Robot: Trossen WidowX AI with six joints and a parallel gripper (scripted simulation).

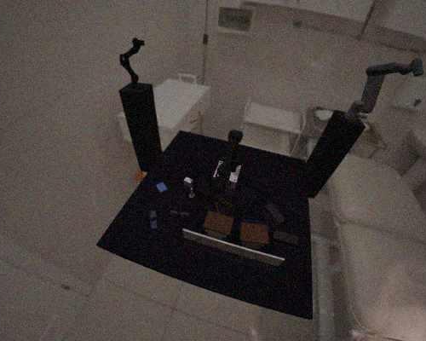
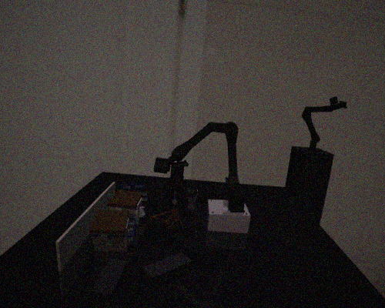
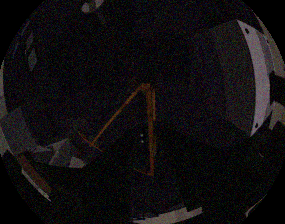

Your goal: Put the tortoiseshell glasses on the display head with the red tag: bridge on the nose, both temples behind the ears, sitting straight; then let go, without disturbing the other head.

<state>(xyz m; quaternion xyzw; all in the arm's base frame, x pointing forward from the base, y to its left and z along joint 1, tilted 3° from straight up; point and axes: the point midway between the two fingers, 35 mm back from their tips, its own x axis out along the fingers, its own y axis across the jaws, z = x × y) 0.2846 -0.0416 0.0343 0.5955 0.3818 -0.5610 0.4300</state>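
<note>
Wrist view shows the glasses point(image 1: 227, 204) point(image 2: 165, 217) point(image 3: 152, 131) as thin, orange-brown lines; the hand point(image 1: 218, 193) point(image 2: 175, 200) is partly open, empty.

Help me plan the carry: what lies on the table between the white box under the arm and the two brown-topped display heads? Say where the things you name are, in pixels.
The tortoiseshell glasses point(image 1: 227, 203) point(image 2: 165, 217) point(image 3: 152, 125); the top and exterior views show their amber frame there.

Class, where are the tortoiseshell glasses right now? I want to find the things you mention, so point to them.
In the top view, the glasses point(image 1: 223, 206) point(image 2: 165, 216) point(image 3: 151, 125) are on the black table point(image 1: 250, 290), between the white box and the left brown-topped head.
</note>
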